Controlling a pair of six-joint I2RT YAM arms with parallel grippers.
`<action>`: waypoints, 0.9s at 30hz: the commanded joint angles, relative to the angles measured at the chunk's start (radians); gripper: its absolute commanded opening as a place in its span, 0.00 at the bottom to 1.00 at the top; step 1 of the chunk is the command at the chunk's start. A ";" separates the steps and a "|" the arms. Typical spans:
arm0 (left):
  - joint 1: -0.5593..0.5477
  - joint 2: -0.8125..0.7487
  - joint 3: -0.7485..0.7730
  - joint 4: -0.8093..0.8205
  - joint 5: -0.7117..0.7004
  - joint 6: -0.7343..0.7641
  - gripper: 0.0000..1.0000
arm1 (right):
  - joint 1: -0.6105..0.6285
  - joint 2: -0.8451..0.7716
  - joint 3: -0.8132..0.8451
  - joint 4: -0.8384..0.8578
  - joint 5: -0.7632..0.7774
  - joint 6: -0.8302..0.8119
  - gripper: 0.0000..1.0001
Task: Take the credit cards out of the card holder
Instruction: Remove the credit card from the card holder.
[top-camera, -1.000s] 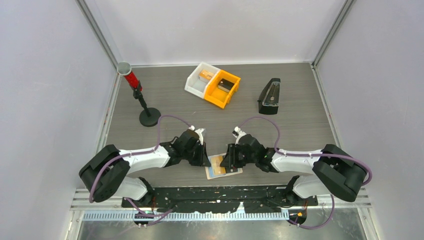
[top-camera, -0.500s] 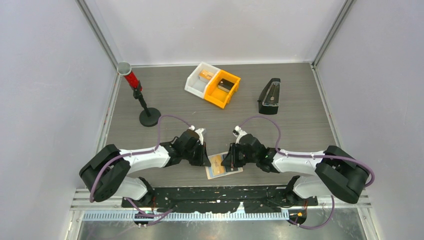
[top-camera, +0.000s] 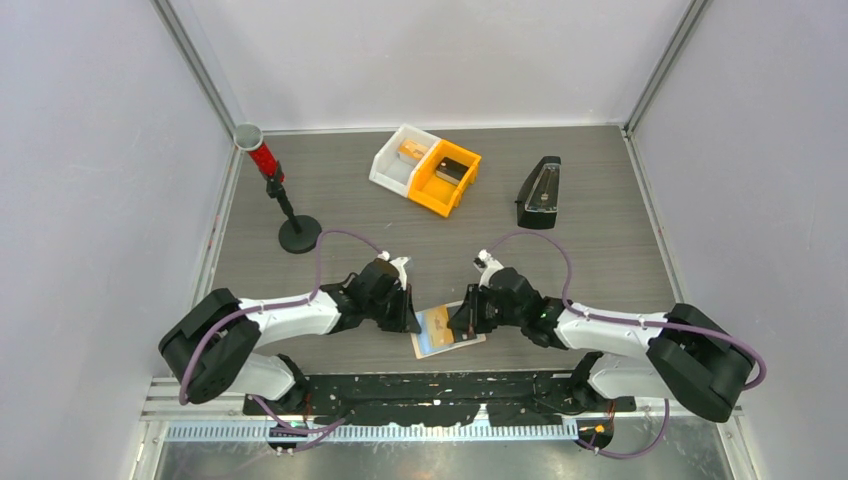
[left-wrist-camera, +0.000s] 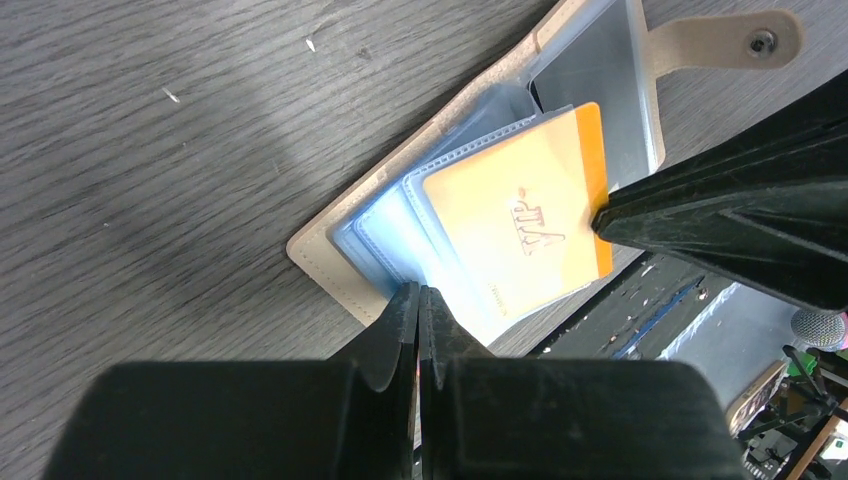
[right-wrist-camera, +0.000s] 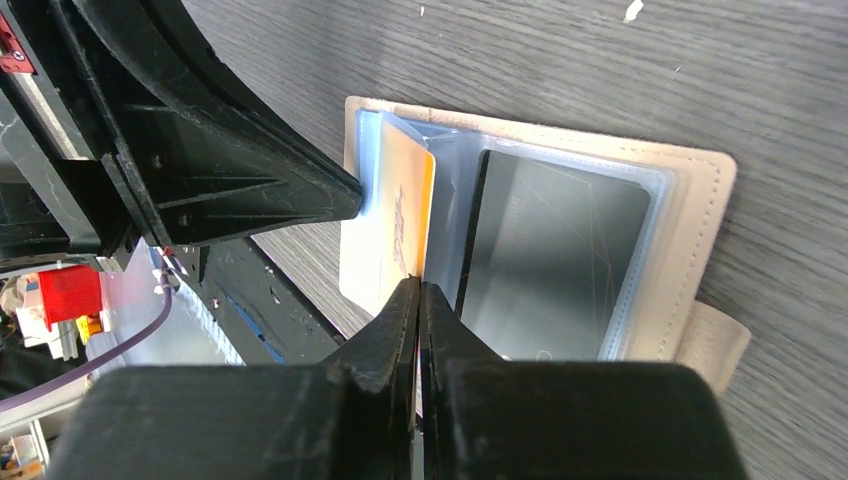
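The tan card holder (top-camera: 428, 343) lies open at the table's front edge, also in the left wrist view (left-wrist-camera: 330, 255) and the right wrist view (right-wrist-camera: 700, 230). An orange card (left-wrist-camera: 515, 225) sticks partway out of its light blue clear pockets (left-wrist-camera: 385, 235). A silvery grey card (right-wrist-camera: 555, 255) sits in the other half, near the tab (left-wrist-camera: 720, 40). My left gripper (top-camera: 412, 322) is shut on the pocket edge of the holder (left-wrist-camera: 419, 295). My right gripper (top-camera: 456, 328) is shut on the orange card's edge (right-wrist-camera: 418, 290).
A white bin (top-camera: 398, 160) and an orange bin (top-camera: 447, 178) stand at the back middle. A black wedge case (top-camera: 540, 192) is at the back right. A red-topped stand (top-camera: 285, 205) is at the back left. The black base rail (top-camera: 440, 385) runs just below the holder.
My right arm has drawn up a little, its gripper now shut at the orange card. The left arm has not moved.
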 joint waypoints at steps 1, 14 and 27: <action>-0.004 -0.019 0.008 -0.068 -0.038 0.032 0.01 | -0.027 -0.058 0.001 -0.019 -0.018 -0.040 0.05; -0.004 -0.092 0.059 -0.088 -0.004 0.011 0.04 | -0.036 -0.170 -0.065 0.047 -0.053 0.025 0.05; -0.004 -0.253 0.102 -0.169 -0.007 -0.001 0.46 | -0.039 -0.416 0.006 -0.242 0.119 0.047 0.05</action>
